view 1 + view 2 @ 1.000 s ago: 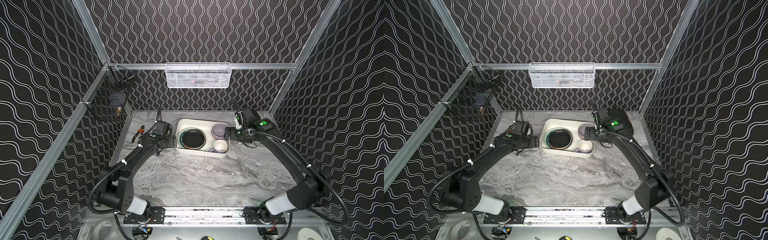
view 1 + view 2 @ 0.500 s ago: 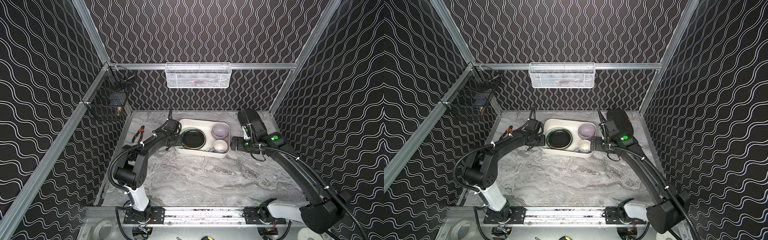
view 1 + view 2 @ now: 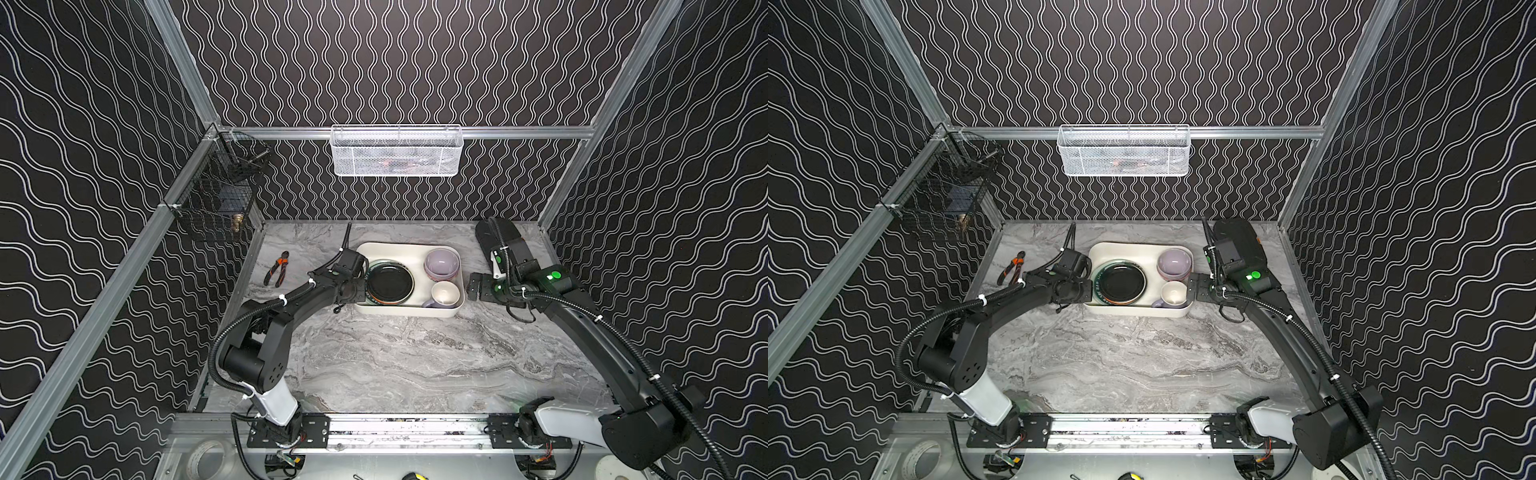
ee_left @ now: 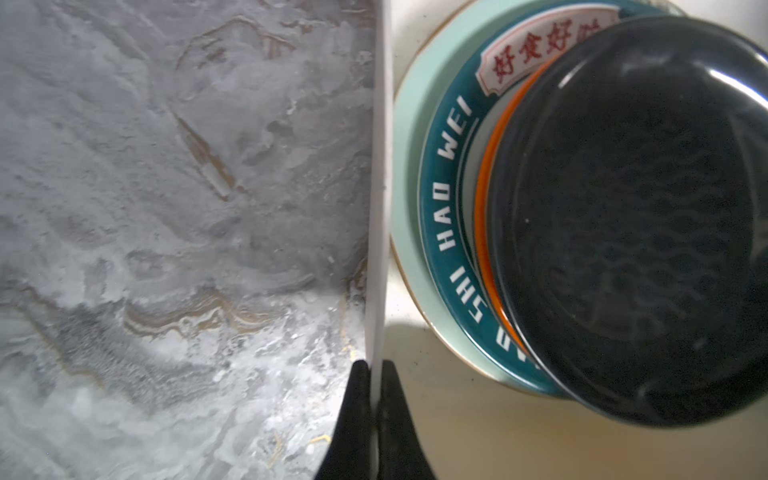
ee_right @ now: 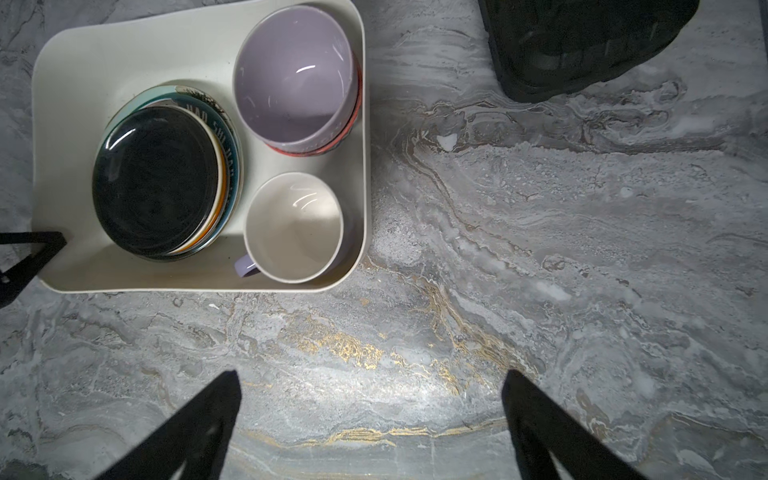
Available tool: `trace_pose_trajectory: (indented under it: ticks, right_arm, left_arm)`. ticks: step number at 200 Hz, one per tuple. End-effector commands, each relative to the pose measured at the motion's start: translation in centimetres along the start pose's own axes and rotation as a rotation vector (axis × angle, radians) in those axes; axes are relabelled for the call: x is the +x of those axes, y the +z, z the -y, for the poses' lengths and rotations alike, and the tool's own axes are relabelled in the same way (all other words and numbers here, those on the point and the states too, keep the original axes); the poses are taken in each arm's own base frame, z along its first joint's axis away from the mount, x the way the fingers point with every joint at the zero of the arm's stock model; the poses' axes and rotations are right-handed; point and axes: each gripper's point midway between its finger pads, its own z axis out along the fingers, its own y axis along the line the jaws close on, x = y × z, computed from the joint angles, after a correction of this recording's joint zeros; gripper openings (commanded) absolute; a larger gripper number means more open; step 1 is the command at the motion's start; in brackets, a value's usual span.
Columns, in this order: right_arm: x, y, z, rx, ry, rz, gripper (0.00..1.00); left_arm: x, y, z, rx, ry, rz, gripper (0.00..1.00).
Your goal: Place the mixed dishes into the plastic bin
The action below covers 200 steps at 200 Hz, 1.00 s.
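While right end effector (image 5: pixel 370 376) gapes, left end effector (image 4: pixel 375 368) pinches the plastic bin (image 4: pixel 380 166)

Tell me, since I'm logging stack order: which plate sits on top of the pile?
The black plate: it lies uppermost; the orange plate, teal lettered plate and mint plate show only rims beneath it.
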Motion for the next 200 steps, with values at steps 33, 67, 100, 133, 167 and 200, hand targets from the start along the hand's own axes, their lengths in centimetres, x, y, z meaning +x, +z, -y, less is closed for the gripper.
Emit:
trace_pose_trajectory:
  ticks: [33,67,100,133,167,200]
  right_arm:
    - [-0.2,0.1,-0.4,-0.012,-0.036,-0.021,0.99]
    - [-0.1,0.2,-0.5,-0.014,-0.035,-0.024,0.99]
    - [0.1,0.3,-0.6,-0.027,-0.022,-0.027,0.99]
    - [0.3,0.4,-0.7,-0.035,-0.016,-0.031,0.99]
    - [-0.4,0.1,-0.9,-0.047,-0.030,-0.008,0.99]
    - [-2.3,-0.3,-0.1,-0.035,-0.011,0.042,0.99]
  left_arm:
    - [2.8,-0.7,-0.3,0.005,0.019,-0.077,0.00]
    - [4.4,-1.9,0.5,0.037,-0.005,-0.090,0.00]
    - [6.1,-2.4,1.1,0.052,-0.012,-0.103,0.00]
    - [7.0,-2.8,0.9,0.048,0.003,-0.106,0.00]
    - [6.0,-4.5,0.5,0.030,0.030,-0.068,0.68]
    - [3.1,-7.5,-0.5,-0.012,0.067,0.054,0.98]
